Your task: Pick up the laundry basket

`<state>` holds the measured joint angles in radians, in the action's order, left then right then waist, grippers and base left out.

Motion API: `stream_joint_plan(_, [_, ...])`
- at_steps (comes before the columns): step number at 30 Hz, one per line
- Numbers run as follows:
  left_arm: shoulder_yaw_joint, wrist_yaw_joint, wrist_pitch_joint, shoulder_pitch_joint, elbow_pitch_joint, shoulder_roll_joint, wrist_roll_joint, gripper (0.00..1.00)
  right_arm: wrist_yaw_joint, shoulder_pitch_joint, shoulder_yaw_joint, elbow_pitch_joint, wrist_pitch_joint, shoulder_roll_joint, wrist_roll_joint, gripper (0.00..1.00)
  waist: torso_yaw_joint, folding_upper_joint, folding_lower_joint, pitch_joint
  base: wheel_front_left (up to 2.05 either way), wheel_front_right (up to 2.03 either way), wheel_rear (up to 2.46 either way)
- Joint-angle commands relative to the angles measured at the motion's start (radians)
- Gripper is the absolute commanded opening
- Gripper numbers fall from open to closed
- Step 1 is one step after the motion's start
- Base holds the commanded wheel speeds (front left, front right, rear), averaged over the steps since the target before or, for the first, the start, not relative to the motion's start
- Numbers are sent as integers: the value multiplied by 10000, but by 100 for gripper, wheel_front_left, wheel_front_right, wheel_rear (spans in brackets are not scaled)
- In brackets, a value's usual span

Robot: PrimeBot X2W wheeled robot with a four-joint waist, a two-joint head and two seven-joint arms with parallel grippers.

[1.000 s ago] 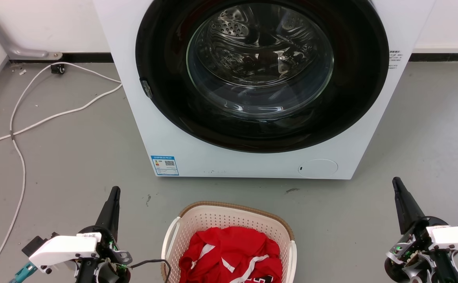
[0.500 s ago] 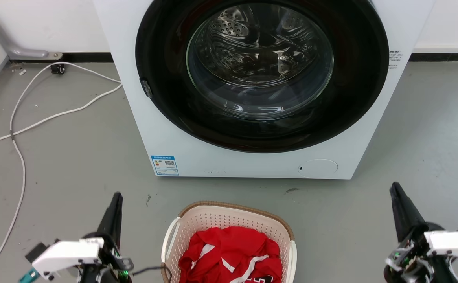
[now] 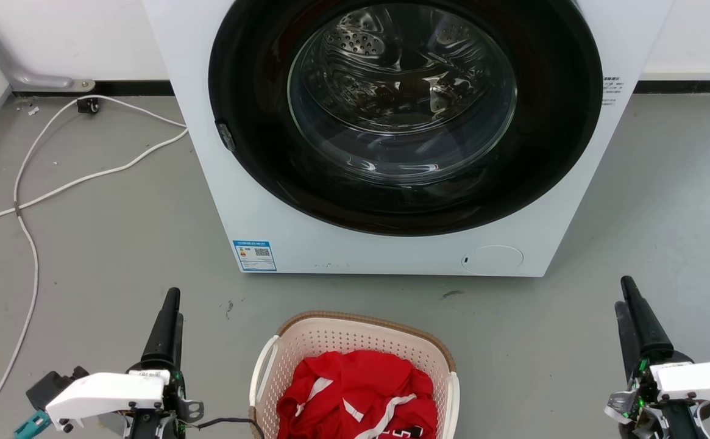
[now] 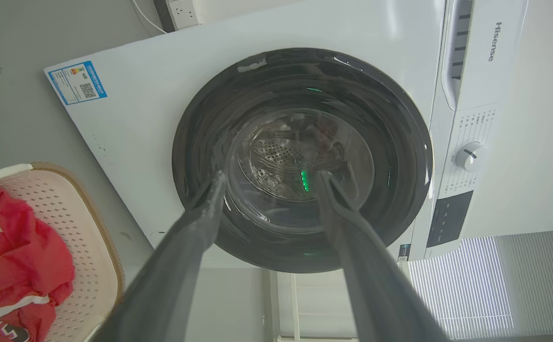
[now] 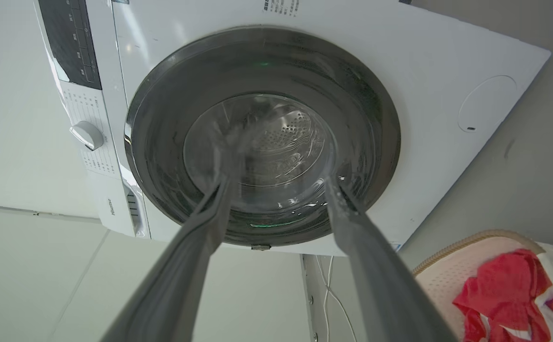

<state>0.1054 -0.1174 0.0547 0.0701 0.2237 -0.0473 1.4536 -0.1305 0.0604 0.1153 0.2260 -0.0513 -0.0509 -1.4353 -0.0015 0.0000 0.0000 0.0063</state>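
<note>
Two grippers wait left and right of the laundry basket [image 3: 330, 338], not touching it.
The left gripper [image 4: 270, 176] and the right gripper [image 3: 623, 292] have fingers apart; red cloth [image 3: 355, 390] lies inside the basket.

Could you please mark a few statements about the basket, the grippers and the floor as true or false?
1. The basket holds red clothing. True.
2. The left gripper grips the basket. False: it is open and apart from the basket, on its left.
3. The basket stands on the floor before the washer. True.
4. The right gripper is shut. False: it is open.
5. A white cable lies on the floor left of the washer. True.
</note>
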Motion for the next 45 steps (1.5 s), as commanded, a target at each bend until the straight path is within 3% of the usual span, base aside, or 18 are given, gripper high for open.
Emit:
stream_joint_plan(1, [-13, 60, -125, 139, -320, -23, -423, 100, -2, 86, 5, -334, 109, -31, 510, 100, -1, 0, 0, 5, 0, 0, 0])
stream_joint_plan(20, [-513, 696, -909, -97, -1258, -28, -3821, 100, -2, -316, -368, -1443, 894, -24, 4888, 100, -5, 0, 0, 48, 0, 0, 0])
stream_joint_plan(45, [-843, 707, -1742, -473, -1764, -32, -7134, 100, -2, -833, -569, -2199, 1712, -15, 8570, 100, -16, 0, 0, 82, 0, 0, 0])
